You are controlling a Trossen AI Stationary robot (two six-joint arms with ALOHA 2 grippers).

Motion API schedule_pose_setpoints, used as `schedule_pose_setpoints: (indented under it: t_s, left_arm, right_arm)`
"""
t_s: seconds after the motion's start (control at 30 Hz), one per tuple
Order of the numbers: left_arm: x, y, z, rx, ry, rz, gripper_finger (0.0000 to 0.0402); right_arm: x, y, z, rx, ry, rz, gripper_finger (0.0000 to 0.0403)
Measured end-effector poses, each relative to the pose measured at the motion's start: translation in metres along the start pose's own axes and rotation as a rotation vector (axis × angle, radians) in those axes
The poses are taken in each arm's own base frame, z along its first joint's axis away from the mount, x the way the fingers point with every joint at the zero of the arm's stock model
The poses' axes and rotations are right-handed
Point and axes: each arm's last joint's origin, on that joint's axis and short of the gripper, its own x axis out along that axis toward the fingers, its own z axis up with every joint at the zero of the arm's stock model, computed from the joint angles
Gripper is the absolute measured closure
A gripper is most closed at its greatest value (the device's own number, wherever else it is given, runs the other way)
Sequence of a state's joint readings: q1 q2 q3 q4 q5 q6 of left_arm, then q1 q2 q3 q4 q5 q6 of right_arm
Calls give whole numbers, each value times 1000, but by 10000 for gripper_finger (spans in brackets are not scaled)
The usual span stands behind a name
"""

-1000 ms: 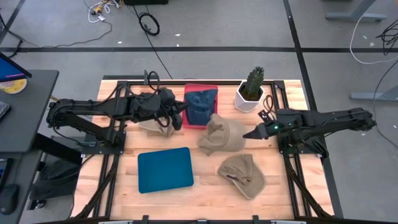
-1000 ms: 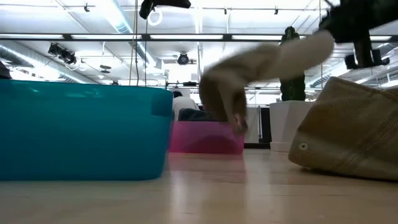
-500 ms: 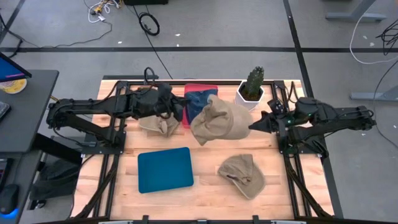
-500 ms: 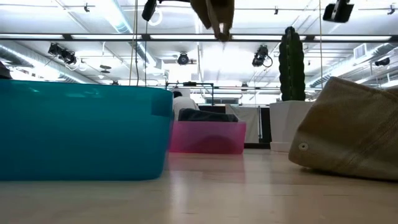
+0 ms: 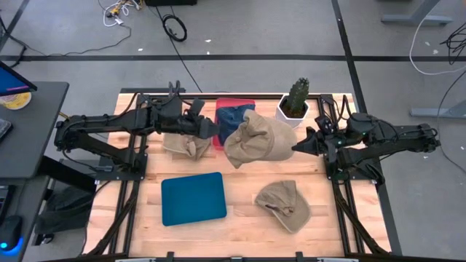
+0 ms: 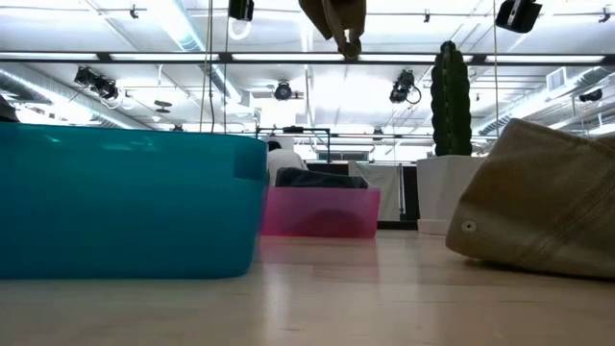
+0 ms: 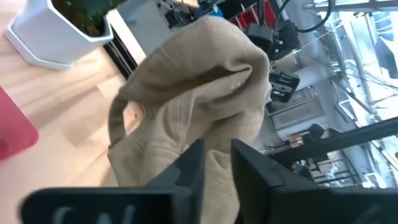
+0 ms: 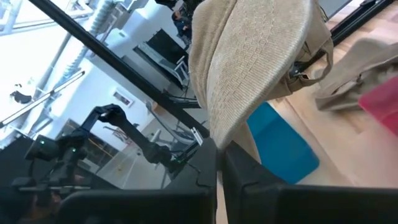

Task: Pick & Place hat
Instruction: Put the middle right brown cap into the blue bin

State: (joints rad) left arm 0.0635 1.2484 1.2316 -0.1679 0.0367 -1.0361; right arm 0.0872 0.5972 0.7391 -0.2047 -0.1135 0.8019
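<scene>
Three hats (image 5: pixel 258 140), two bins (image 5: pixel 193 198), one cactus (image 5: pixel 297 97)

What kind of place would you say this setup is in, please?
Probably a robotics lab or workshop: a framed wooden table on a concrete floor, loose cables lying about, and ceiling light strips overhead.

Low view: raised hat (image 6: pixel 334 17) cut off at top; grippers perhaps above frame.
</scene>
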Motion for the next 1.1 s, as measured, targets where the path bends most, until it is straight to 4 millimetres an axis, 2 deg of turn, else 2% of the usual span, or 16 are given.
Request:
schedule_pose_setpoints:
  t_s: [0.23, 0.4, 0.83, 1.1]
  left_arm:
    - [0, -1, -2, -3, 12, -7, 214]
    - [5, 3, -5, 8, 27, 25, 171]
    - [30, 17, -14, -4, 94, 74, 161]
    - [30, 22, -10, 17, 88, 98, 161]
  right_arm:
    - [3, -1, 0, -14, 8, -8, 403]
    - [6, -2, -1, -11, 14, -14, 403]
    - [17, -2, 0, 3, 18, -3, 403]
    - [20, 2, 3, -4, 14, 64, 403]
